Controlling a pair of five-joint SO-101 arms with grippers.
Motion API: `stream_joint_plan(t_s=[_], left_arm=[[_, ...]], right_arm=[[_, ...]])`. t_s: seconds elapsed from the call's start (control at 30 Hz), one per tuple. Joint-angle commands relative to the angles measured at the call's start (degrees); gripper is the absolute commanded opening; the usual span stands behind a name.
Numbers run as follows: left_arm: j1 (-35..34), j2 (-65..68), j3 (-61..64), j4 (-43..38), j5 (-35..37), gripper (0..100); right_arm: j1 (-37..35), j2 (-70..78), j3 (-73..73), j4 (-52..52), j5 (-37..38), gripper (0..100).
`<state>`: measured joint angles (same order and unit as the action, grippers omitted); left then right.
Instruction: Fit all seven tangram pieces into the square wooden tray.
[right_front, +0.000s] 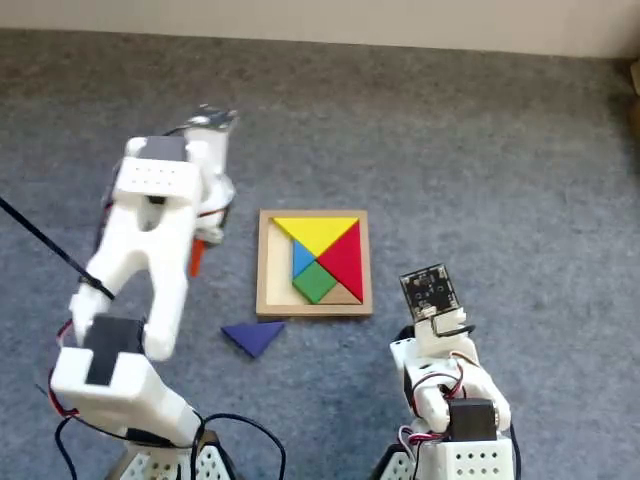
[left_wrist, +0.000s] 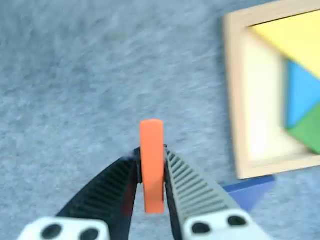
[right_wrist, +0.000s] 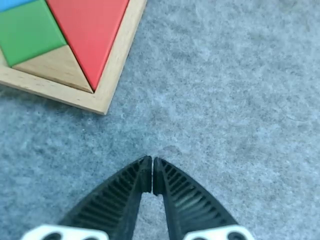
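- The desk (right_front: 500, 150) has a grey felt-like covering, and everything but the orange piece lies flat on it.
- The left arm (right_front: 150, 250) stretches out to about 9 o'clock of the tray. I'd say it is there because the tray's only gap is on that side.
- The right arm (right_front: 450, 400) sits folded at about 5 o'clock of the tray, near that corner and apart from the pieces.
- The square wooden tray (right_front: 277, 275) lies mid-desk. Bare floor shows along its 9 o'clock side.
- Five pieces lie in the tray:
  - a yellow triangle (right_front: 315, 233) at 12 o'clock
  - a red triangle (right_front: 345, 258) at 3 o'clock
  - a green square (right_front: 315, 283) at 6 o'clock
  - a tan triangle (right_front: 345, 293) at 5 o'clock
  - a light blue triangle (right_front: 301, 258) near the middle
- A dark blue triangle (right_front: 254, 335) lies on the felt at 7 o'clock, just off the tray's corner. It looks free to pick up.
- The left gripper (left_wrist: 151, 152) has its jaws clamped on an orange piece (left_wrist: 151, 167). The piece is held on edge, so only its thin side shows. To my eye it needs turning flat before it can drop into the gap.
- The tray's raised rim stands between the orange piece and that gap.
- The right gripper (right_wrist: 152, 165) has its jaws pressed together on nothing, above bare felt.
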<state>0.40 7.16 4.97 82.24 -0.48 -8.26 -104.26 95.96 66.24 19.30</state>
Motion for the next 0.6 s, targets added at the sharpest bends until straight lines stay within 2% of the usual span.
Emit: stream_joint_plan(t_s=[0.0,0.3,0.43,0.57], left_arm=[[7.6,-3.9,-3.0,0.2,5.3,1],[16.4,0.1,2.6,-15.8,17.1,1],[17.5,2.9,3.5,-20.5,18.4,1],[17.3,4.9,3.6,-21.9,18.4,1]], right_arm=[[0.7,-1.0,6.5,-1.1,0.1,2.4],[0.7,-1.0,6.5,-1.1,0.1,2.4],[0.7,-1.0,6.5,-1.1,0.1,2.4],[0.7,-1.0,6.5,-1.1,0.1,2.4]])
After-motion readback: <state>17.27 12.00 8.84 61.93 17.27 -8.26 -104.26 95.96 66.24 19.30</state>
